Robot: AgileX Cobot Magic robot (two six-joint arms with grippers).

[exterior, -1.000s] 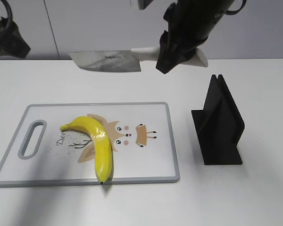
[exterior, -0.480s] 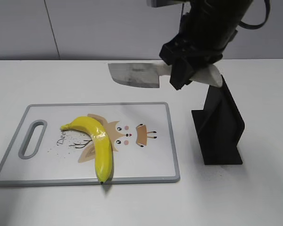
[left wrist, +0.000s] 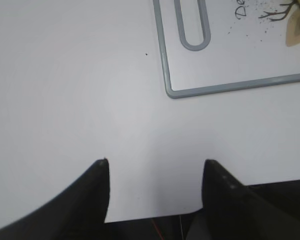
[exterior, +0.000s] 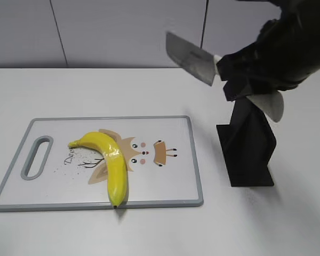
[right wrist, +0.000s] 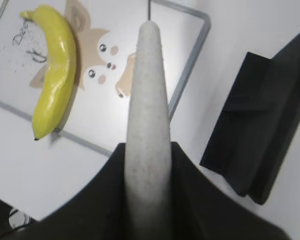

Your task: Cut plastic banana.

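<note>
Your right tool (exterior: 240,85) is clamped on the pale speckled handle of the knife (exterior: 191,57), holding it in the air above the black knife stand (exterior: 248,141), with the blade tilted up and to the left. In the right wrist view the handle (right wrist: 149,125) runs straight out between the two fingers. Your left tool (left wrist: 155,172) hangs over bare white desk (left wrist: 65,90) near the handle corner of the cutting board (left wrist: 190,91), its fingers spread apart with nothing between them. The plastic banana (exterior: 108,161) lies whole on the board's cartoon print, its dark tip at the near edge.
</note>
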